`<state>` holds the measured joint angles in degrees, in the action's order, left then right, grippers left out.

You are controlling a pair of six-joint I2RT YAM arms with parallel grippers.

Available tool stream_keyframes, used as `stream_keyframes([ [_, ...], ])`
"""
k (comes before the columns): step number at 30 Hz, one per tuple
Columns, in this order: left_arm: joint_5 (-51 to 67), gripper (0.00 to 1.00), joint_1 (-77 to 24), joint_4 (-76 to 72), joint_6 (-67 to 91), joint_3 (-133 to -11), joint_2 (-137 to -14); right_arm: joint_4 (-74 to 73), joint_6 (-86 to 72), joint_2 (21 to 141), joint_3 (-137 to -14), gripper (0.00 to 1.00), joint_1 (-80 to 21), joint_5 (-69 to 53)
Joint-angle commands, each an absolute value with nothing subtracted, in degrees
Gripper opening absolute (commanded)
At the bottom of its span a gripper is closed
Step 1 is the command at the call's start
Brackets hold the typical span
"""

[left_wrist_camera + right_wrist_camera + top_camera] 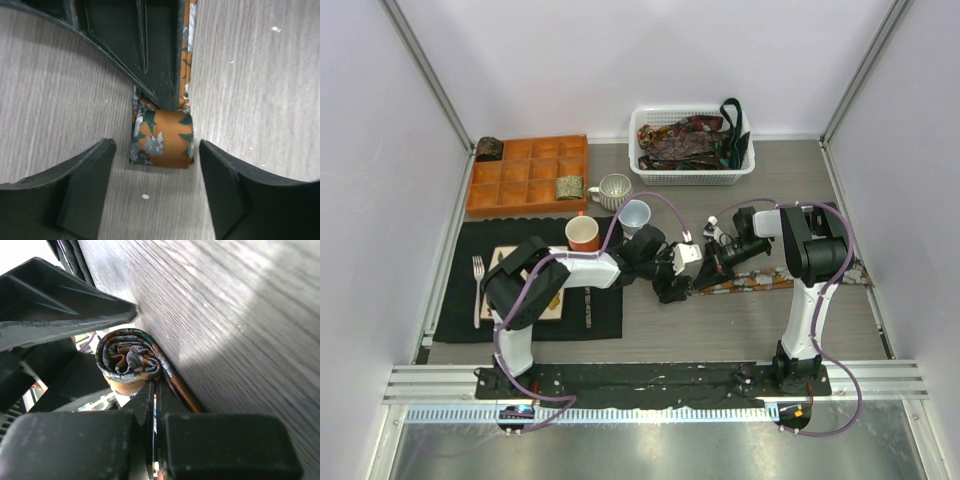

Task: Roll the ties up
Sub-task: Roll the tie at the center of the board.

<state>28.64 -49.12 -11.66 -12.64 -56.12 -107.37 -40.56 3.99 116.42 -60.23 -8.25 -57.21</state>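
Centre of the left-wrist view: the tie [161, 140] lies part-rolled on the worktop [260, 100], a soft, slippery coil likely to spring loose. The right tool [153, 400] is clenched on the flat strip just behind it. The left tool [155, 172] is released, straddling the coil, which is best squeezed across its sides.

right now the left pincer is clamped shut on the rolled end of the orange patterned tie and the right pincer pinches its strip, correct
No: the left pincer stands open, straddling the rolled end of the orange leaf-patterned fabric tie, as the left wrist view shows. The right pincer does pinch its strip.
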Motion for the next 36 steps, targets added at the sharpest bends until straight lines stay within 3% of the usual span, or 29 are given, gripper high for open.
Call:
stream_keyframes([
  [1, 30.0, 0.68, -49.3, -13.3, -15.0, -59.7, -109.9, -37.4, 4.4, 118.2, -60.6, 0.01, -8.6, -52.5],
  [5, 29.7, 0.48, -49.3, -10.5, -17.7, -59.9, -110.5, -36.5, 3.3, 118.2, -61.0, 0.01, -9.3, -53.0],
  [9, 28.9, 0.37, -49.3, -8.3, -19.5, -58.2, -108.6, -34.4, 0.7, 118.3, -61.5, 0.04, -10.8, -52.6],
  [11, 28.2, 0.3, -49.4, -7.0, -19.9, -57.2, -107.7, -34.0, 0.4, 118.0, -62.2, 0.13, -10.8, -52.6],
  [12, 27.6, 0.28, -49.3, -5.1, -20.3, -57.0, -106.8, -34.7, 0.6, 117.6, -62.7, 0.22, -10.8, -52.5],
  [14, 25.0, 0.26, -49.3, -3.7, -20.4, -56.4, -106.1, -38.9, 3.6, 115.5, -64.1, 0.29, -9.9, -52.1],
  [15, 24.3, 0.25, -49.3, -1.7, -20.7, -56.3, -105.9, -41.7, 4.8, 114.4, -64.3, 0.39, -9.5, -52.2],
  [18, 22.7, 0.24, -49.4, 0.9, -20.6, -56.7, -106.1, -47.2, 9.3, 111.2, -64.9, 0.53, -8.4, -53.5],
  [21, 21.4, 0.23, -49.7, 2.0, -20.4, -57.0, -106.4, -48.8, 10.2, 109.2, -64.3, 0.61, -8.6, -57.4],
  [27, 20.7, 0.23, -50.0, 2.9, -20.6, -58.6, -107.3, -44.7, 5.6, 109.5, -63.8, 0.61, -12.6, -59.8],
  [31, 20.7, 0.24, -50.2, 3.5, -20.8, -59.4, -107.8, -41.8, 2.7, 111.7, -64.3, 0.55, -13.6, -58.3],
  [35, 20.7, 0.24, -50.1, 3.8, -20.9, -59.6, -107.8, -40.2, 1.6, 113.5, -65.7, 0.42, -13.7, -54.8],
  [36, 20.7, 0.24, -50.1, 4.0, -20.8, -59.5, -107.8, -39.9, 1.1, 113.6, -65.7, 0.33, -13.6, -54.3],
])
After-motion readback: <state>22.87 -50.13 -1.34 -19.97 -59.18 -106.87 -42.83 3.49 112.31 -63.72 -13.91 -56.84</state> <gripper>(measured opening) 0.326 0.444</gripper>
